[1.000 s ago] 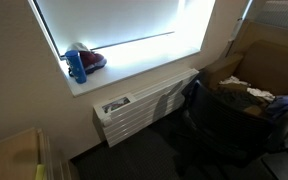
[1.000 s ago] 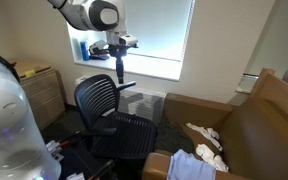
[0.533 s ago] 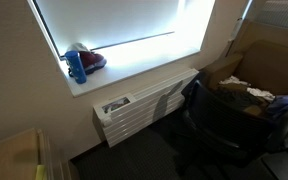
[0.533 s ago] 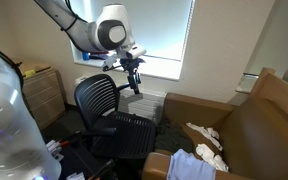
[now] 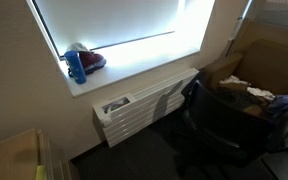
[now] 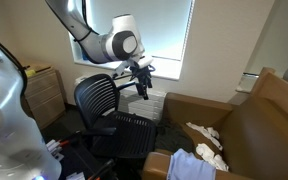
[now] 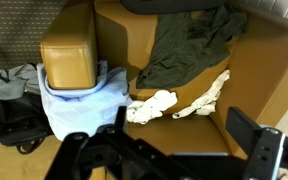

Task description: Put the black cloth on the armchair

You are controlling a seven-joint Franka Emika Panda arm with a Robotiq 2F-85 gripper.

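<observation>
In the wrist view a dark, crumpled cloth (image 7: 189, 45) lies on the seat of the brown armchair (image 7: 254, 70), against its far side. My gripper (image 7: 184, 128) is open and empty, its two black fingers spread wide above the seat, nearer than the cloth. In an exterior view the gripper (image 6: 142, 86) hangs over the black office chair (image 6: 114, 115), to the left of the armchair (image 6: 264, 115). I can make out the dark cloth in an exterior view.
White cloths (image 7: 154, 105) lie on the seat. A light blue cloth (image 7: 84, 95) drapes over the armrest (image 7: 69, 50). A grey cloth (image 7: 9, 80) and a black bag (image 7: 19, 128) lie on a wooden surface. A radiator (image 5: 144, 105) and a blue bottle (image 5: 77, 66) are by the window.
The arm has swung to the right and lower, from in front of the window toward the armchair. Nothing else has moved.
</observation>
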